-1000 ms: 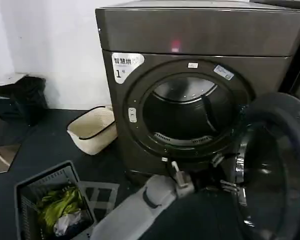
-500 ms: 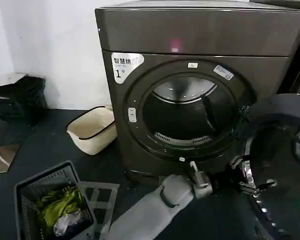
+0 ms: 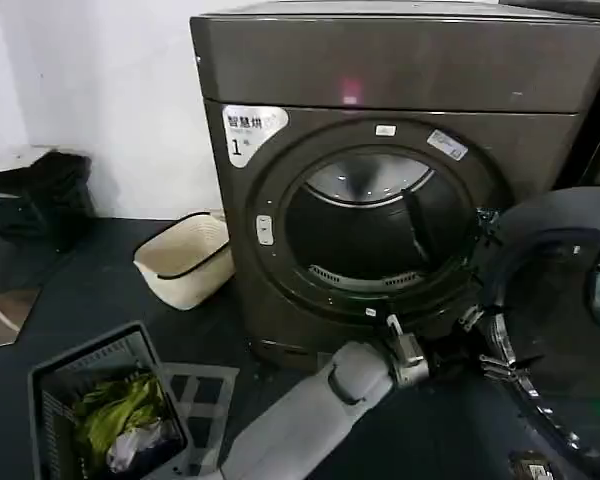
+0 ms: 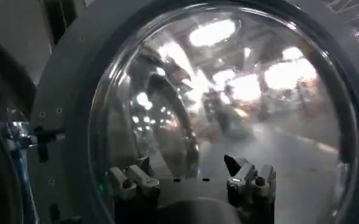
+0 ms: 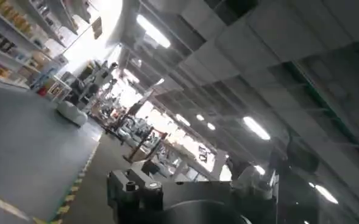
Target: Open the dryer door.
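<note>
A: Where's the dryer door (image 3: 565, 330) sitting?

B: Swung wide open, hanging out to the right of the dryer (image 3: 400, 170), hinged on its right side. Inner dark side and glass bowl are facing into the room. Drum opening (image 3: 370, 235) is fully exposed, looking dark inside.

A: Left arm?

B: Left arm (image 3: 310, 415) is reaching up from low centre across the floor toward the door's lower near edge. Left gripper (image 3: 480, 355) is sitting right at the inner rim of the door. In the left wrist view the left gripper's (image 4: 191, 179) two fingers are standing apart, pointing at the domed glass, nothing clamped between them.

A: Touching the door?

B: Looking very close to the rim, can't confirm contact.

A: Right gripper?

B: Right gripper (image 5: 194, 189) is pointing up at ceiling lights (image 5: 152, 30), well clear of the machine. Fingers standing apart, holding nothing.

A: Floor?

B: Cream basket (image 3: 185, 262) is sitting just left of the dryer. Grey crate (image 3: 105, 405) with green cloth (image 3: 120, 405) is lying nearer, low left.
</note>
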Robot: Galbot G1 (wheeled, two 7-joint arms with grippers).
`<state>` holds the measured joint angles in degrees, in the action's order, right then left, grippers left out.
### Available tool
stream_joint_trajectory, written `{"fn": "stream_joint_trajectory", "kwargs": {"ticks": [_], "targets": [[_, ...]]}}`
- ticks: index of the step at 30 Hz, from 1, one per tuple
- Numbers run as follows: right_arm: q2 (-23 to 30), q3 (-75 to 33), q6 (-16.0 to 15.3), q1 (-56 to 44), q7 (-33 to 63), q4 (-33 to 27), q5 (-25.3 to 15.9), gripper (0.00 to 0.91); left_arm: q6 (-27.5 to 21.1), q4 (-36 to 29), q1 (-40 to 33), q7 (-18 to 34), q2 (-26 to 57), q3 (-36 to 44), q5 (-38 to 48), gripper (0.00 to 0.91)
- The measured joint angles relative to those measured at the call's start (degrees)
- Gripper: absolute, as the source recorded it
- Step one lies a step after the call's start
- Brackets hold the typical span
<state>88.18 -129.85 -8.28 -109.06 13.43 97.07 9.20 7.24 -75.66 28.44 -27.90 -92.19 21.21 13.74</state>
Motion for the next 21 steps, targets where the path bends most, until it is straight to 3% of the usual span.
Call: {"fn": "stream_joint_trajectory", "kwargs": {"ticks": [9,16,21], "targets": [[-0.5,0.9,0.5,0.5,-0.6,0.3,0.6,0.907,-7.6,-4.4,2.4,0.2,0.0,0.2,2.7,0.907],[-1.5,1.6,1.3,0.5,-1.8,0.3,4.3,0.907,-16.6,-16.6,5.0,3.4,0.2,-0.5,6.0,0.907],[-1.9,2.5,2.0,1.0,-2.2,0.0,4.6,0.907,-22.6,-25.1,6.1,8.4,10.3,-2.3,9.8,0.907]]}}
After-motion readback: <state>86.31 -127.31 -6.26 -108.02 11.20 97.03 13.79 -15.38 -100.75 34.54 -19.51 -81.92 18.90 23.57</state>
